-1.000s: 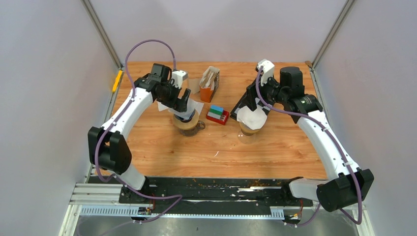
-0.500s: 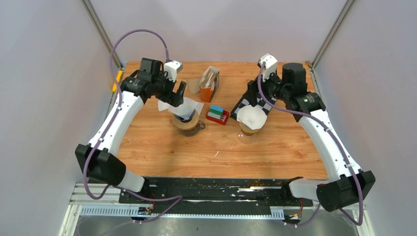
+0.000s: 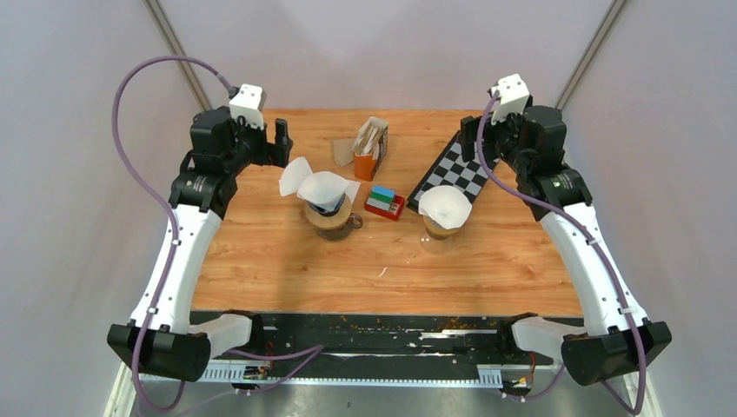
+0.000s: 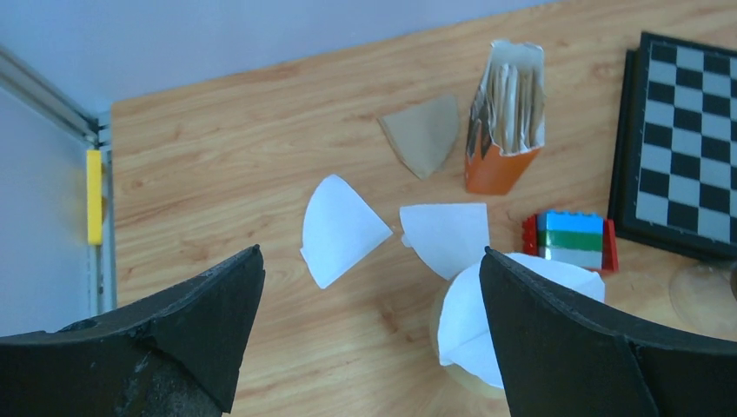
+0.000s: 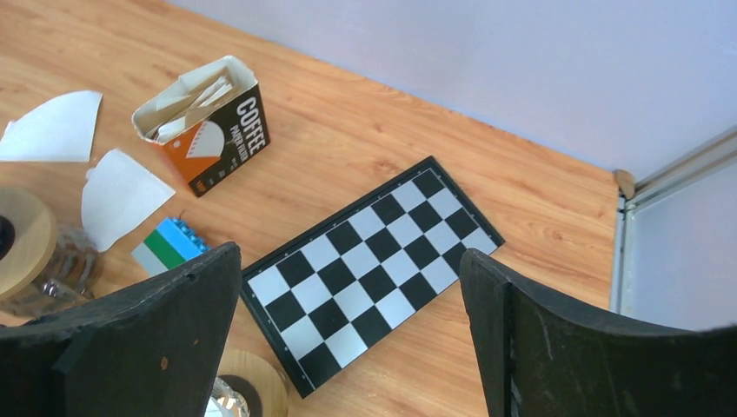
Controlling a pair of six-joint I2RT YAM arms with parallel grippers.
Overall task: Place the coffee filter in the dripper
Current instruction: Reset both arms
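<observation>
A white coffee filter (image 3: 323,186) sits opened in the left wooden-collared dripper (image 3: 333,217); it also shows in the left wrist view (image 4: 513,300). A second white filter (image 3: 445,206) sits in the right dripper (image 3: 441,228). My left gripper (image 3: 281,142) is open and empty, raised behind and to the left of the left dripper; the left wrist view (image 4: 372,261) shows its jaws wide apart. My right gripper (image 3: 469,142) is open and empty, raised over the chessboard (image 3: 461,168); its jaws also stand wide apart in the right wrist view (image 5: 350,254).
Two loose white filters (image 4: 341,228) (image 4: 448,236) lie flat by the left dripper. A brown filter (image 4: 424,135) lies beside the orange filter box (image 3: 371,148). A stack of coloured bricks (image 3: 383,201) sits between the drippers. A yellow piece (image 4: 94,195) is on the left rail.
Both arms have lifted and pulled back toward the far corners. The left gripper came off the filter in the left dripper. The right gripper left the right dripper's filter.
</observation>
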